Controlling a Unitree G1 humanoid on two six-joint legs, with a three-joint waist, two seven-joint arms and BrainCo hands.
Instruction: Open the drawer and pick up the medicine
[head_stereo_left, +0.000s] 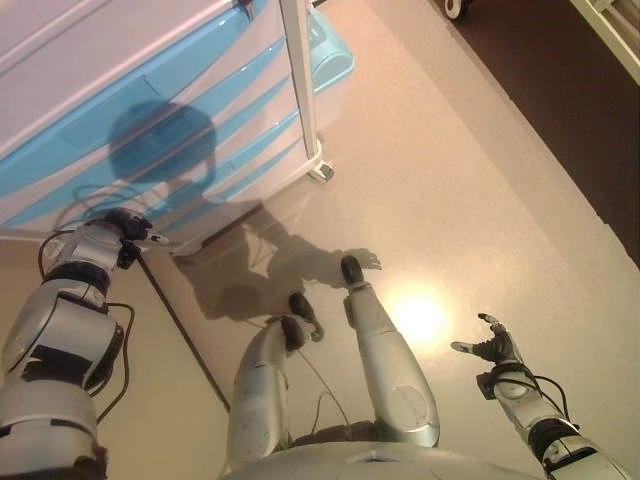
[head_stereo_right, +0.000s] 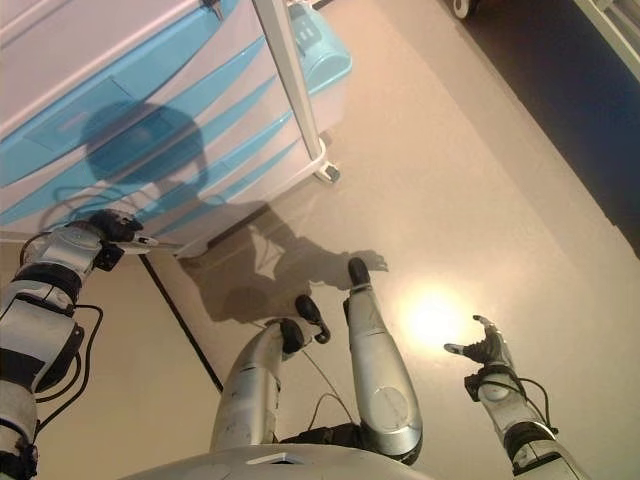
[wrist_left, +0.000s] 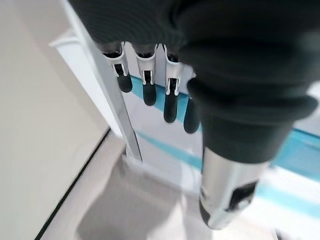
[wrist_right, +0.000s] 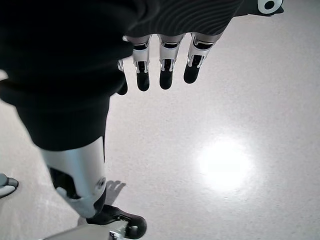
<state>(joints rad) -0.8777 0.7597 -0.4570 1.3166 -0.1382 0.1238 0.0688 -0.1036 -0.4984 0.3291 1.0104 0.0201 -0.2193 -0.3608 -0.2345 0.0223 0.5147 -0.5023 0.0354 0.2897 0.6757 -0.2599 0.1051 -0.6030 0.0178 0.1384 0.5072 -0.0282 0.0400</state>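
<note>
A white cabinet (head_stereo_left: 60, 60) with several pale blue drawers (head_stereo_left: 150, 130) stands at the upper left; all its drawers look closed and no medicine is in sight. My left hand (head_stereo_left: 128, 232) is at the cabinet's lower left corner, close to the bottom drawer. In the left wrist view its fingers (wrist_left: 170, 100) are straight and hold nothing, with a white corner post (wrist_left: 117, 105) and blue drawer bands (wrist_left: 165, 150) just past them. My right hand (head_stereo_left: 497, 347) hangs at the lower right above bare floor, with its fingers (wrist_right: 165, 75) relaxed and empty.
A white upright post (head_stereo_left: 300, 80) runs down the cabinet's right side to a small foot (head_stereo_left: 322, 172). A thin dark seam (head_stereo_left: 185, 330) crosses the beige floor below my left hand. A dark floor strip (head_stereo_left: 560, 100) and a white frame (head_stereo_left: 610, 30) lie at the top right.
</note>
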